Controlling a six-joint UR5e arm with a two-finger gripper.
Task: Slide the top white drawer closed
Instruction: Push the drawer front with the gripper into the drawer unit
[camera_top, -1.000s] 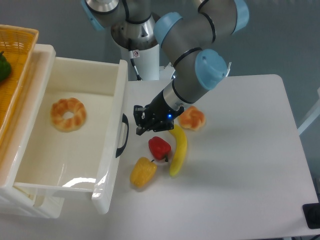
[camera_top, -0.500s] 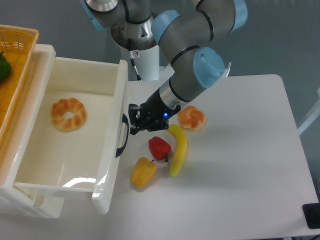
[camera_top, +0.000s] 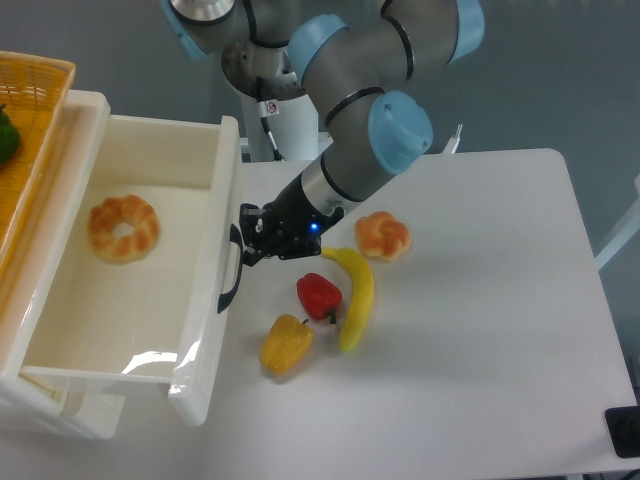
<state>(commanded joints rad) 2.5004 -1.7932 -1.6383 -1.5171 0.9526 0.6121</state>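
Note:
The top white drawer (camera_top: 205, 290) stands pulled out at the left, a deep glossy white tray with a curved black handle (camera_top: 230, 270) on its front. A round pastry (camera_top: 122, 227) lies inside it. My gripper (camera_top: 248, 240) is pressed against the drawer front at the upper part of the handle. Its black fingers look close together with nothing between them. The lower drawer is mostly hidden beneath the upper one.
A yellow wicker basket (camera_top: 40, 100) with a green item sits on the cabinet at far left. A red pepper (camera_top: 319, 296), a yellow pepper (camera_top: 286, 343), a banana (camera_top: 356, 295) and a second pastry (camera_top: 384, 235) lie on the table just right of the drawer.
My gripper has moved left until it meets the drawer front. The drawer has slid a little to the left, into the cabinet, and the pastry moved with it.

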